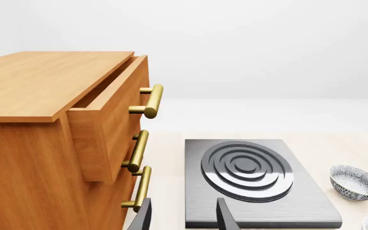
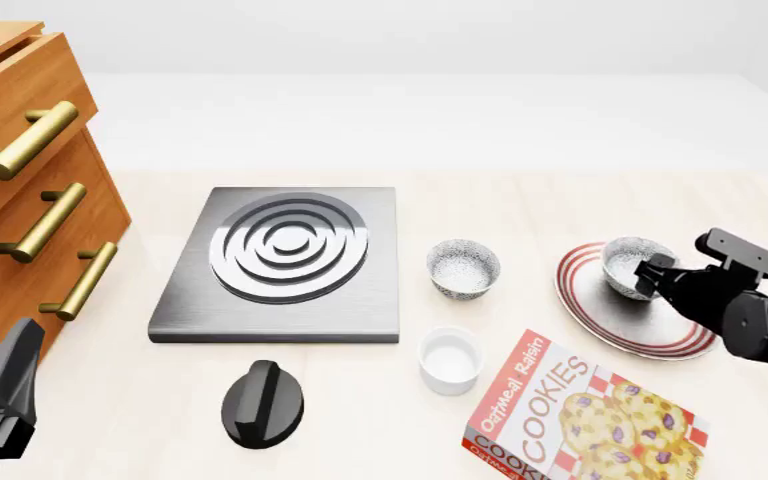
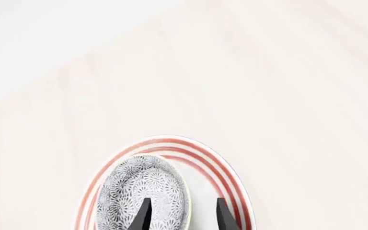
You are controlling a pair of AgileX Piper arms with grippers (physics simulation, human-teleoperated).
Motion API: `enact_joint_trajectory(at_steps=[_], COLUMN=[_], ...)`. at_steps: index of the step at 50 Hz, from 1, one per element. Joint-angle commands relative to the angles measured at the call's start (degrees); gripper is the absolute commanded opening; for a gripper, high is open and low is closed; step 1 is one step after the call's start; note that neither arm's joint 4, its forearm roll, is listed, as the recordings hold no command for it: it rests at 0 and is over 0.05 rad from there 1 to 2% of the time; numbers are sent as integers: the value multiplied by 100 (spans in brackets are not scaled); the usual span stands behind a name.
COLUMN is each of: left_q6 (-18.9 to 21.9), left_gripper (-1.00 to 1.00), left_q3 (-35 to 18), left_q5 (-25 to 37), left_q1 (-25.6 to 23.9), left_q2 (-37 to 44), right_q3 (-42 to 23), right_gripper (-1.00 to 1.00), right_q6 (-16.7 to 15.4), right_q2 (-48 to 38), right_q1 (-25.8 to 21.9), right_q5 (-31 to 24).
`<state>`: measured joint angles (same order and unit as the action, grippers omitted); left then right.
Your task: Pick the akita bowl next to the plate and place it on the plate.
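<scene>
Left wrist: left gripper (image 1: 184,215) jaws apart, empty, left of stove slab (image 1: 254,184); spare bowl (image 1: 355,182) lower right. Front: akita bowl (image 2: 631,266) on plate (image 2: 598,310), mid-right, right gripper (image 2: 658,275) at its rim. Right wrist: jaws straddle bowl wall, clamped or not – can't tell. Risk: lifting w/o fully releasing could drag or tip the bowl off.

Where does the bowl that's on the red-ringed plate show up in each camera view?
Front: akita bowl on the plate, right side, by the right gripper.
Right wrist: akita bowl low, between the fingers.
Left wrist: not in it; that bowl is the other one.
Shared landmark: the plate.
</scene>
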<state>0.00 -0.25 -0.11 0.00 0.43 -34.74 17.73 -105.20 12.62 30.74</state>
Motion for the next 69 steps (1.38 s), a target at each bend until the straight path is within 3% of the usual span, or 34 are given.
enact_joint_trajectory(at_steps=[1, 26, 42, 48, 49, 56, 69], left_q6=[0, 0, 0, 0, 0, 0, 0], left_gripper=[100, 100, 100, 100, 100, 100, 100], left_q3=[0, 0, 0, 0, 0, 0, 0], left_q5=[0, 0, 0, 0, 0, 0, 0], left_q1=[0, 0, 0, 0, 0, 0, 0], left_q2=[0, 0, 0, 0, 0, 0, 0], right_q3=[1, -15, 393, 576, 614, 950, 1652], right_gripper=[100, 100, 100, 100, 100, 100, 100], right_q6=[55, 482, 641, 469, 643, 687, 823], right_q2=[2, 1636, 3926, 4644, 4676, 5981, 7491], right_q1=[-17, 31, -57, -48, -141, -271, -276], right_q5=[-40, -1014, -1820, -1910, -1959, -2317, -2386])
